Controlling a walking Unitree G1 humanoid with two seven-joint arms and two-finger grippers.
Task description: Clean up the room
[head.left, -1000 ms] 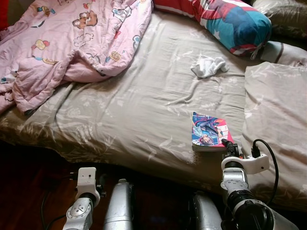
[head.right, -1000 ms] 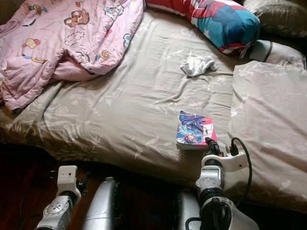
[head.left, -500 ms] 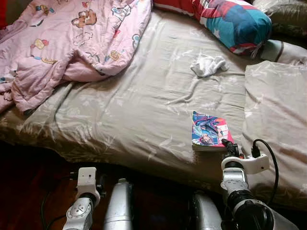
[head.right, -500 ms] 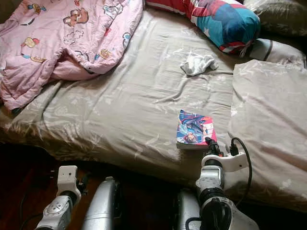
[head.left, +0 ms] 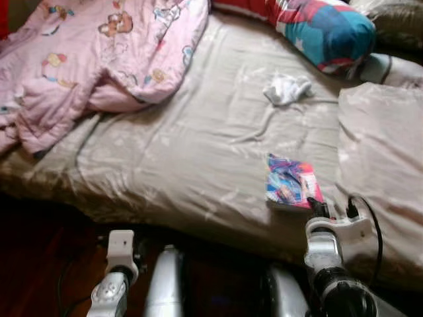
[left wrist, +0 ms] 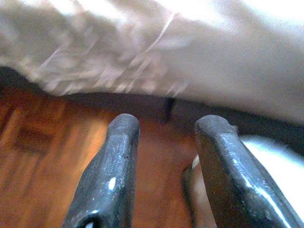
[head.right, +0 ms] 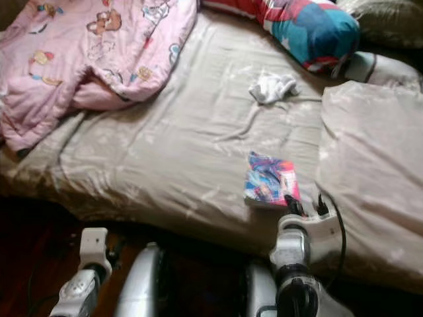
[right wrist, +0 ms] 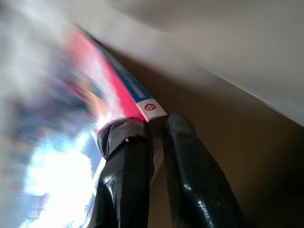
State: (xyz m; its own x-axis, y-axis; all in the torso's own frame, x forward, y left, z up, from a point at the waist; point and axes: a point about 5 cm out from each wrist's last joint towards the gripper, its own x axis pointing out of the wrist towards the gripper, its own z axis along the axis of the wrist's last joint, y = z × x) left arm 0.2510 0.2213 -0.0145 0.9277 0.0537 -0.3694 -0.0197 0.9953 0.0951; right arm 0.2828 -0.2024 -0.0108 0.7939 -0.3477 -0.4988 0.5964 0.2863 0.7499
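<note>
Right gripper (right wrist: 154, 124) jaws nearly closed; left gripper (left wrist: 166, 130) jaws parted.

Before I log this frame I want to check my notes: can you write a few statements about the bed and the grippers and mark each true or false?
1. The book lies on the bed sheet. True.
2. The right gripper is at the book's corner. True.
3. The white sock lies on the pink blanket. False: it lies on the sheet, near the colourful pillow.
4. The left gripper holds the sock. False: it is open, empty, above the wooden floor.
</note>
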